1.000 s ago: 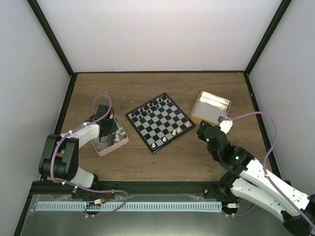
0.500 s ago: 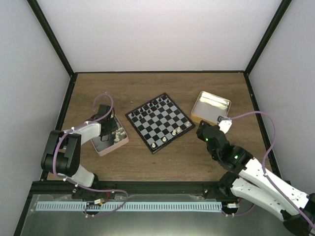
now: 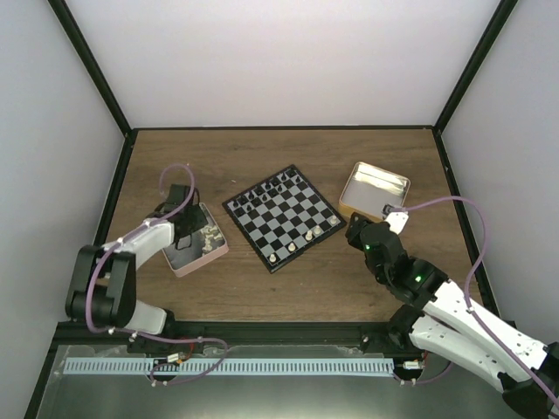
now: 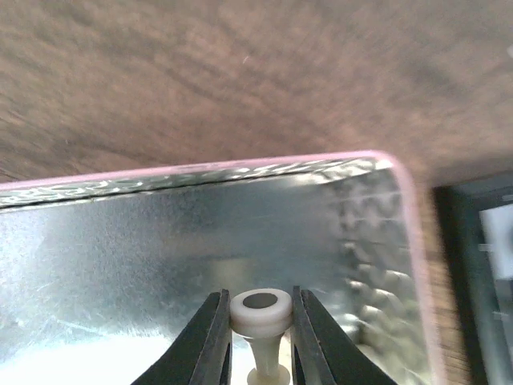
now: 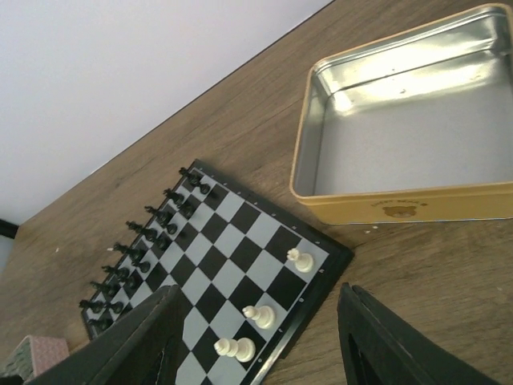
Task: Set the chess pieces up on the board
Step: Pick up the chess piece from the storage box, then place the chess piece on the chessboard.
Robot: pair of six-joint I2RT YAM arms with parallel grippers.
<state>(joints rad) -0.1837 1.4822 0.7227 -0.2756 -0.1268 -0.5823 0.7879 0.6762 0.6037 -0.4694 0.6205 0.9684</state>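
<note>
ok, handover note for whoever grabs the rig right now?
Left gripper: shut on a white piece, over the pink tin.
Right gripper: open, holding nothing, between the board and the gold tin.
Done: black pieces lined up on the board's far side; three whites on its near edge.
Left: place the held piece, then the spare whites from the pink tin.

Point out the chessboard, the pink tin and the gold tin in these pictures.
chessboard (image 3: 282, 216): top view, a bare square near its middle.
pink tin (image 4: 240, 164): left wrist view, its far pink rim.
gold tin (image 5: 401, 205): right wrist view, its near outer wall.
</note>
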